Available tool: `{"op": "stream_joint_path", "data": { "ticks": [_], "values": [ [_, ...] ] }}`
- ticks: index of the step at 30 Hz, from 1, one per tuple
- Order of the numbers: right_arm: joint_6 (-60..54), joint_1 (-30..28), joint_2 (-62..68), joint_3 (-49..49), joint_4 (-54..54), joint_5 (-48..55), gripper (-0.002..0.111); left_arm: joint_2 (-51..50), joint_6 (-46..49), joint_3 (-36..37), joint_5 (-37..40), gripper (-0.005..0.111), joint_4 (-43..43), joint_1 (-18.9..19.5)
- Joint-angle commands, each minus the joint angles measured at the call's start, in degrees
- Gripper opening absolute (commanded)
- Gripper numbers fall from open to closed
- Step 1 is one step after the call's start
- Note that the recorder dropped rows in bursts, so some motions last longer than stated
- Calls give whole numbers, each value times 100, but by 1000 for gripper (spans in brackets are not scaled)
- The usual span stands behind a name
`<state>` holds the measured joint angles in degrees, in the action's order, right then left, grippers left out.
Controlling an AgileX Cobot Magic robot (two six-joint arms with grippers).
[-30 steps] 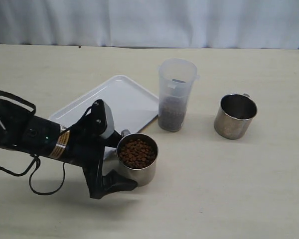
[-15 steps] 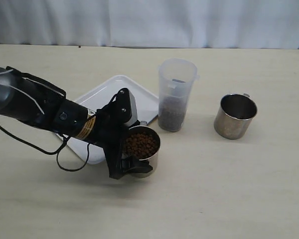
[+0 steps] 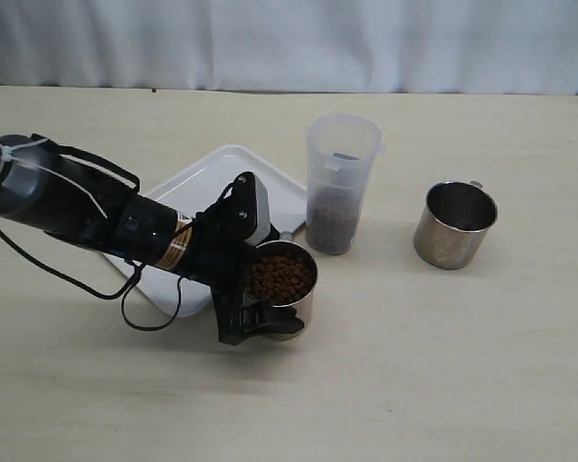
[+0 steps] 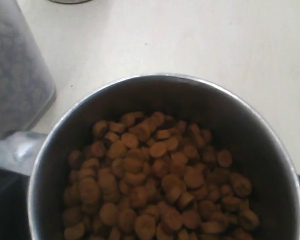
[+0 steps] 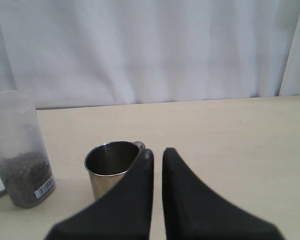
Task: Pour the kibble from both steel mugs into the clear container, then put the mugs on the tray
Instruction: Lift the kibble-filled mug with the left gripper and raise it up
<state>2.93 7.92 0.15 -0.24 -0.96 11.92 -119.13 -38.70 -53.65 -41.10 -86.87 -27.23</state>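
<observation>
left claw (image 3: 267, 300) spread wide, clamping the full mug (image 3: 303, 302) by the tray (image 3: 222, 178), near the clear container (image 3: 340, 178) | right claw (image 5: 157, 151) closed, empty | risk: kibble (image 3: 281, 277) spills on the desk (image 3: 424, 375) if we tilt early

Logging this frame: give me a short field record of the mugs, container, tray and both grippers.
full mug: steel, upright, filled with kibble, at the tray's near edge
empty mug: steel, upright, standing alone to the right of the clear container
clear container: upright, kibble in its lower part
tray: no mug on it
left gripper: closed on the full mug
right gripper: shut, holding nothing
</observation>
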Motion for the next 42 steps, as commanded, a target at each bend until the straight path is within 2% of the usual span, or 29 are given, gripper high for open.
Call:
{"op": "stream_joint_path", "data": {
  "ticks": [1, 10, 22, 39, 42],
  "values": [
    [-36, 20, -15, 24, 9, 15, 5, -165, 249, 20, 122, 79, 34, -8],
    [-36, 20, -15, 24, 9, 15, 5, -165, 742, 20, 91, 79, 712, -8],
    [-36, 20, -15, 24, 9, 15, 5, -165, 392, 20, 344, 79, 505, -8],
    [-36, 20, -15, 24, 9, 15, 5, -427, 550, -200, -110, 79, 870, -19],
    [-36, 20, -15, 24, 9, 15, 5, -427, 561, -200, -134, 72, 859, -19]
  ]
}}
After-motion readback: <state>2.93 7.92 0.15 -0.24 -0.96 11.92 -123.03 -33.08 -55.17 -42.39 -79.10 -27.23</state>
